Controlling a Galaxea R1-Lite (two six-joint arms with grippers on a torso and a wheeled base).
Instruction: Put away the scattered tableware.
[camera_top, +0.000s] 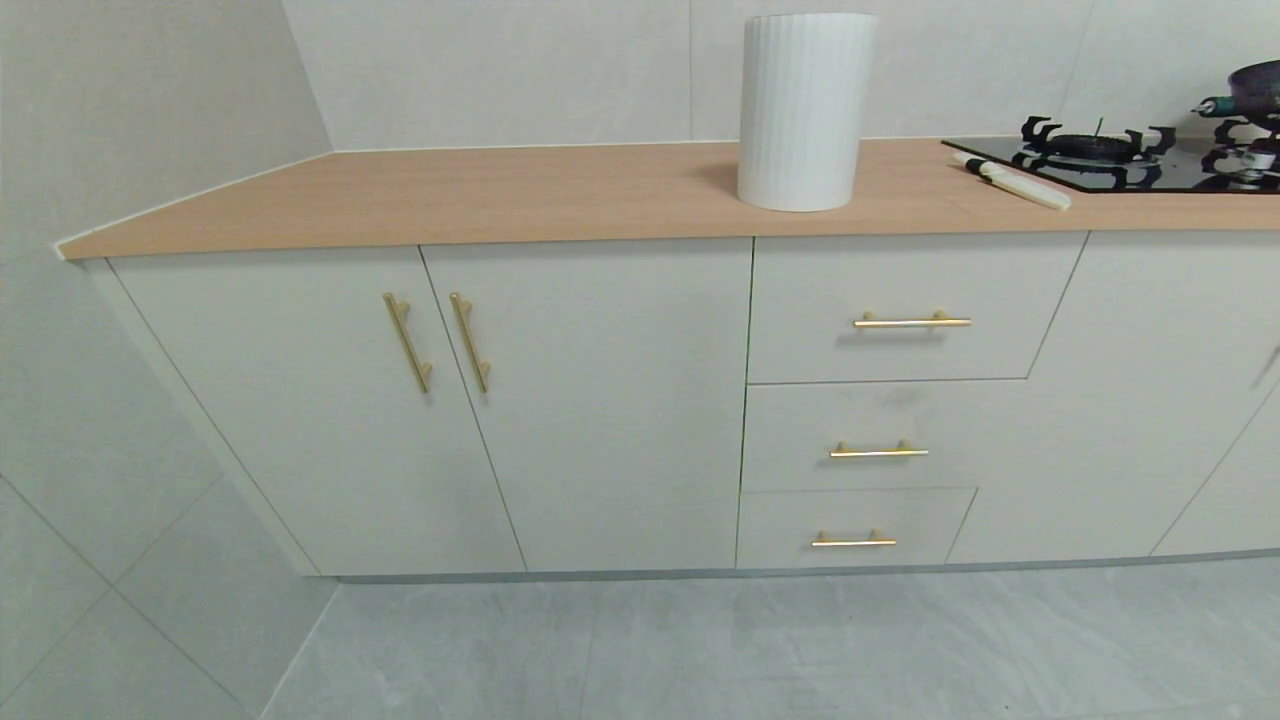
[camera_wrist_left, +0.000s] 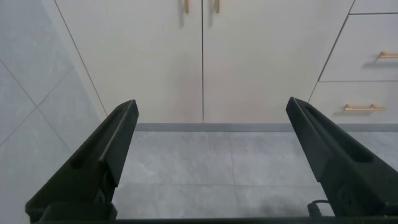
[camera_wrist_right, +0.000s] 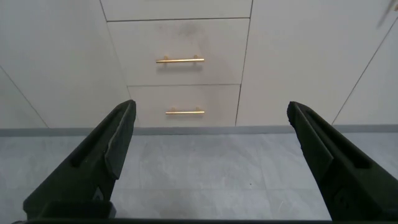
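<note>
**Both claws spread wide, low before the cupboards; tableware up on the worktop**

Closest to you, the left gripper (camera_wrist_left: 211, 106) hangs low with its two dark fingers (camera_wrist_left: 115, 149) spread wide apart, grey floor tiles (camera_wrist_left: 205, 168) showing between them. The right gripper (camera_wrist_right: 210, 109) is just as wide apart, over the same floor.

Past the left gripper you face the double doors (camera_top: 430, 400), each with an upright gold handle near the middle seam. Past the right gripper stands the stack of three drawers (camera_top: 890, 400), each with a level gold bar handle. All the doors and drawers are shut.

Above them runs the wooden worktop (camera_top: 500, 190). On it, above the top drawer, stands a tall white ribbed container (camera_top: 805, 110), upright. To its right lies a white-handled utensil (camera_top: 1010, 182), probably a knife, though you cannot be sure from the head view. It rests slantwise with one end on the edge of the black hob (camera_top: 1100, 165). A dark pot (camera_top: 1258, 85) sits on the hob's far right burner.
</note>
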